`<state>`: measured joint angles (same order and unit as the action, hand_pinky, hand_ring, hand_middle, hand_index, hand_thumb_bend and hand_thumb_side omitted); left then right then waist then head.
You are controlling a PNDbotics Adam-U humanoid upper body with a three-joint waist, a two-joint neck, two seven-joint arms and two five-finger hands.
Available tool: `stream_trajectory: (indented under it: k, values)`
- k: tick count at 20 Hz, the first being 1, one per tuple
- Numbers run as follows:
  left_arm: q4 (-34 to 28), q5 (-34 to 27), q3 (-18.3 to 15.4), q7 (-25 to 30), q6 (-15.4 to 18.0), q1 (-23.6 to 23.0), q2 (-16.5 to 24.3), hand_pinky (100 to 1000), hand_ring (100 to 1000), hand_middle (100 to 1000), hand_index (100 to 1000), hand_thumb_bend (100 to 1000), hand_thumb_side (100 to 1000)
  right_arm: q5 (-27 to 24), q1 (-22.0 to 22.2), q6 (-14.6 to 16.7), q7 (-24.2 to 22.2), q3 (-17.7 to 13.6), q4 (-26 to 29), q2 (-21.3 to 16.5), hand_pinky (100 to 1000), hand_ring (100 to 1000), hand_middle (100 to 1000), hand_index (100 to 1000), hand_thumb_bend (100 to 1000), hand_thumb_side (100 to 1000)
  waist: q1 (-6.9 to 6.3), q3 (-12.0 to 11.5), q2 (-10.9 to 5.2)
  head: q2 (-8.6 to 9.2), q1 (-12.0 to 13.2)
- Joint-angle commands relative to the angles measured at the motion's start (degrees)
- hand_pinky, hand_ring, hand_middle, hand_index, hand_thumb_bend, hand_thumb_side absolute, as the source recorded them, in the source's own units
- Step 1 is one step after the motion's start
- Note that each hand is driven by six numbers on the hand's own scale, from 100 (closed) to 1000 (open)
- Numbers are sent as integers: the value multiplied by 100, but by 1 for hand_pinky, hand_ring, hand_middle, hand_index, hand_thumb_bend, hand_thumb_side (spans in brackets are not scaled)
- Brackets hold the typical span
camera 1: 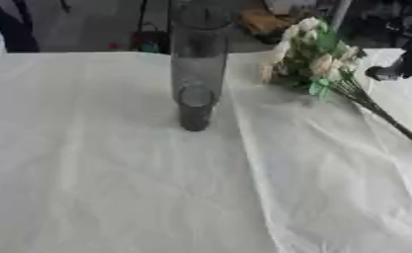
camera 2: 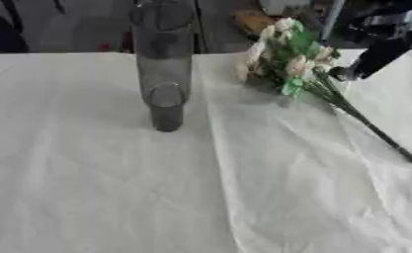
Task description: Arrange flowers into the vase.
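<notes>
Just left of the right robot hand (camera 2: 364, 62), whose fingers I cannot make out, a bunch of flowers (camera 2: 291, 59) lies on the white-draped tabletop (camera 2: 114, 188), stems trailing toward the near right. Farther left stands a tall clear vase (camera 2: 163, 64), upright, apparently empty.

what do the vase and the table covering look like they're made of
The vase looks like smoky grey glass: tall, see-through, the background showing through its wall. The table covering looks like thin white cloth or paper with a matte finish, creased and folded; which one is unclear.
</notes>
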<state>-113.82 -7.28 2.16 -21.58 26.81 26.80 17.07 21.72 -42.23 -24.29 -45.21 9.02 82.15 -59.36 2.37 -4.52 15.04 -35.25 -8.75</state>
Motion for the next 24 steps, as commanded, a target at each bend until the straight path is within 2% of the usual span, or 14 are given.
stream_trajectory:
  k: [1,10,12,15,24]
  values:
    - [-77,-29,-22,2,-25,57,74,750,795,859,870,100,642,58,-183,-30,-255,-48,-240,-11,939,1000,1000,1000,508,262,6,10,-138,-48,15]
    - [-77,-31,-15,7,-22,82,46,750,796,859,870,100,639,146,-271,-21,-277,-100,-692,240,935,1000,1000,1000,504,251,8,-102,-80,37,-46]
    - [-77,-26,-7,18,-20,97,32,750,796,860,871,100,638,152,-273,-31,-259,-117,-733,257,933,1000,1000,1000,485,232,6,-142,-50,54,-79]
    - [-77,-12,4,31,-12,109,6,751,797,861,871,100,634,185,-245,-56,-172,-173,-808,257,930,1000,1000,1000,385,187,-1,-218,10,97,-133]
    - [-77,1,24,65,7,150,-48,752,798,863,873,100,630,305,-179,-104,-40,-207,-928,307,927,1000,1000,1000,370,206,-43,-311,148,165,-208]
